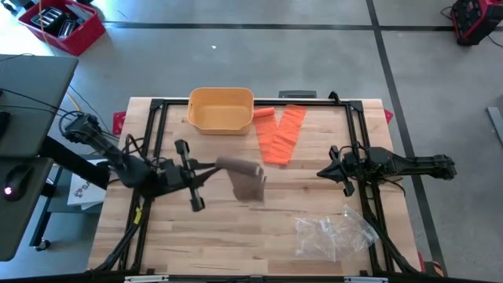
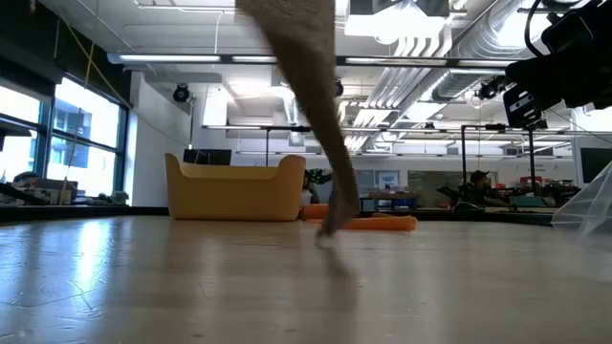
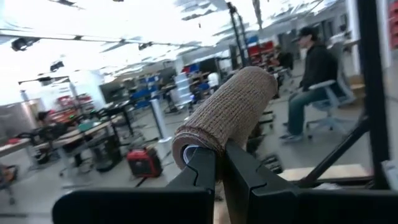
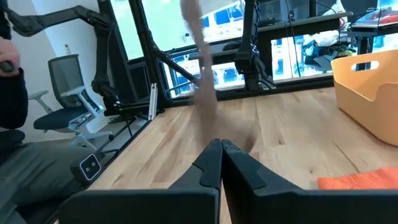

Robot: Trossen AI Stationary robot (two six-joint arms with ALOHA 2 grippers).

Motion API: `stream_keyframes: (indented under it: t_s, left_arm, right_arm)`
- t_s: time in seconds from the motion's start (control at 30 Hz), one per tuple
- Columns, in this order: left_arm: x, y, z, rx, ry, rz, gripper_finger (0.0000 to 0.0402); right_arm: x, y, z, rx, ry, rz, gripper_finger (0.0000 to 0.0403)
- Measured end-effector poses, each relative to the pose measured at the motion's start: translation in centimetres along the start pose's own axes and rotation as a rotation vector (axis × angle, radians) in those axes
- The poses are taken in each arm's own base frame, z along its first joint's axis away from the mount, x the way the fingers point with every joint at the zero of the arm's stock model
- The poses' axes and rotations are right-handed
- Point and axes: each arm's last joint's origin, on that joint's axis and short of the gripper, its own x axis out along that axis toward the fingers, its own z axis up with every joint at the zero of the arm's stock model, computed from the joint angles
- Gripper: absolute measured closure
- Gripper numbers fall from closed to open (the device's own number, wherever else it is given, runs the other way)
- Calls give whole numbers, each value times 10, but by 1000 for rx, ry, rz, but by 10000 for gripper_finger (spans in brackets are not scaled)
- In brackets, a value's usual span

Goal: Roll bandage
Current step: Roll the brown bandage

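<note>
My left gripper (image 1: 214, 165) is shut on a tan bandage roll (image 1: 240, 167) held above the middle of the table; the roll also shows in the left wrist view (image 3: 233, 109). A loose tail (image 2: 320, 115) hangs from the roll, and its tip (image 2: 330, 229) reaches the tabletop. My right gripper (image 1: 321, 172) is shut and empty above the table's right half, pointing toward the tail (image 4: 202, 62). An orange bandage (image 1: 281, 135) lies flat at the far middle, unrolled. My left gripper holds the roll by its near end (image 3: 189, 149), pinched between the two fingers (image 3: 202, 171). The fingers come level from the table's left and lie along the roll. The roll sticks out past the fingertips, lifted clear, and its tail hangs slack to the table.
A yellow bin (image 1: 221, 109) stands at the far edge, left of the orange bandage. A crumpled clear plastic bag (image 1: 334, 232) lies at the near right. A black frame (image 1: 157, 118) runs around the tabletop. People sit in the room beyond the table.
</note>
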Motion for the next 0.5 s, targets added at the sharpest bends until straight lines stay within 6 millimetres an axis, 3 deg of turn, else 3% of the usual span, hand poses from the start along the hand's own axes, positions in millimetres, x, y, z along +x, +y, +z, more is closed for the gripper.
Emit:
stream_keyframes:
  t_s: [0.17, 0.37, 0.5]
  left_arm:
    - [6, -17, 20, 10, -46, -55, 397]
    - [1, -34, 46, 22, -81, -89, 393]
    - [-6, -42, 56, 7, -99, -122, 392]
  right_arm:
    - [0, 0, 0, 7, -1, 0, 403]
    - [-1, 1, 13, 401, -135, 17, 403]
    - [-1, 4, 17, 444, -175, 59, 403]
